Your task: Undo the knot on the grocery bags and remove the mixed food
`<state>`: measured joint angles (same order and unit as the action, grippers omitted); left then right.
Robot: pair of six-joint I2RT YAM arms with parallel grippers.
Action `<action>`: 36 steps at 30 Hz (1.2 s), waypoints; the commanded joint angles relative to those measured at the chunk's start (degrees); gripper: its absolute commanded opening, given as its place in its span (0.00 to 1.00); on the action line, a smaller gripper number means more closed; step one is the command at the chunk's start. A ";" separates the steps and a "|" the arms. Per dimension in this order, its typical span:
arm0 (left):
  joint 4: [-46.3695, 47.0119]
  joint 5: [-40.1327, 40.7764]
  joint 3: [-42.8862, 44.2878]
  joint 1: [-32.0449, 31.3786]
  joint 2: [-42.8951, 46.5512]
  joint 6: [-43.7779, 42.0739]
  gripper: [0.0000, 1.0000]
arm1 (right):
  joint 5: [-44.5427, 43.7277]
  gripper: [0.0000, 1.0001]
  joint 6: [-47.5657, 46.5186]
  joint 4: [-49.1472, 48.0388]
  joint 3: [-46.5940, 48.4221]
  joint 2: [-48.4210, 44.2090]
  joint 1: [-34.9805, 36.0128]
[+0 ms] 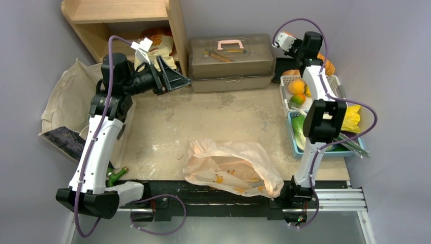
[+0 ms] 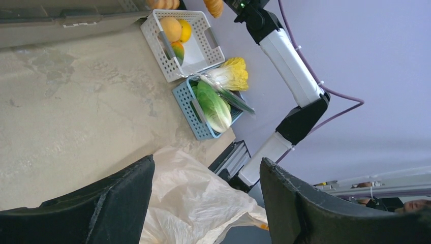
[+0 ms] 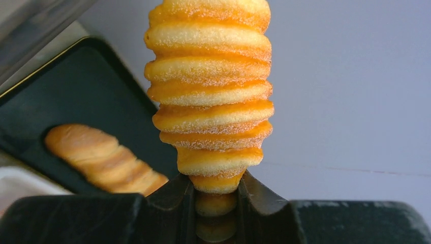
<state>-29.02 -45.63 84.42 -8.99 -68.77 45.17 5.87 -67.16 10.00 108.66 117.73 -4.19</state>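
The pale-orange grocery bag [image 1: 234,170] lies slack and crumpled at the table's near edge; it also shows in the left wrist view [image 2: 188,203]. No knot shows on it. My left gripper [image 1: 175,79] is open and empty, raised at the back left, far from the bag [image 2: 207,162]. My right gripper [image 1: 319,55] is at the back right, shut on a spiral orange pastry [image 3: 211,91], held above a black tray [image 3: 76,86] that holds another roll [image 3: 101,157]. Round orange fruits [image 1: 296,87] lie in a white basket [image 1: 282,92]. Green vegetables [image 1: 299,129] lie in a blue basket [image 1: 290,133], with a yellow-green cabbage [image 1: 351,118] beside them.
A grey toolbox [image 1: 231,61] stands at the back centre. A wooden shelf [image 1: 127,20] with a snack packet [image 1: 157,46] is at the back left. A cloth tote [image 1: 66,96] lies at the left. A green item [image 1: 116,175] lies by the left arm's base.
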 commanded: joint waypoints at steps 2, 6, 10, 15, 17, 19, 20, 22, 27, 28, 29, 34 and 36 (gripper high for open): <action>-0.98 0.21 -0.29 0.47 1.58 -2.17 0.73 | -1.99 0.00 -1.39 -14.14 7.38 5.29 0.65; -2.49 0.29 -0.40 0.56 1.69 -3.30 0.73 | 1.14 0.00 -0.54 -13.45 15.64 11.43 -0.74; -2.88 0.62 -1.01 0.56 1.50 -3.68 0.73 | 1.53 0.00 -3.48 -25.19 8.15 11.55 -0.41; -2.81 0.45 -0.81 0.64 0.34 -3.39 0.73 | 3.53 0.00 -3.61 -25.80 16.21 18.17 -2.51; -3.03 0.45 -0.68 0.72 0.03 -3.59 0.73 | 5.87 0.00 -5.55 -25.75 16.91 19.93 -3.76; -3.39 0.37 -0.54 0.73 -0.29 -3.87 0.73 | 8.95 0.00 -9.11 -25.42 15.85 20.32 -4.59; -3.75 0.37 -0.37 0.80 -0.53 -4.10 0.73 | 10.00 0.00 -10.15 -25.45 15.24 20.45 -4.89; -4.58 0.36 0.05 0.90 -0.83 -4.65 0.73 | 11.25 0.00 -11.14 -24.71 14.99 21.09 -5.19; -6.50 0.36 1.63 1.02 -2.29 -5.78 0.73 | 12.13 0.27 -9.38 -23.98 15.70 22.92 -5.93; -6.53 0.36 1.77 1.04 -2.46 -5.75 0.73 | 12.08 0.43 -8.91 -24.53 15.72 23.30 -6.02; -6.43 0.36 1.94 1.05 -2.76 -5.64 0.73 | 12.11 0.54 -8.21 -25.11 15.71 23.47 -6.11; -5.85 0.27 2.40 1.02 -3.88 -5.12 0.73 | 13.51 0.72 -6.51 -25.07 14.37 22.72 -6.12; -5.62 0.19 2.50 1.02 -4.13 -5.09 0.73 | 14.24 0.75 -6.10 -25.04 13.51 22.12 -6.09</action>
<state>-35.70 -45.15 84.16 -8.36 -72.64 40.82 16.97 -74.59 -11.55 122.50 142.45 -10.48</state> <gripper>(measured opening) 0.731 0.719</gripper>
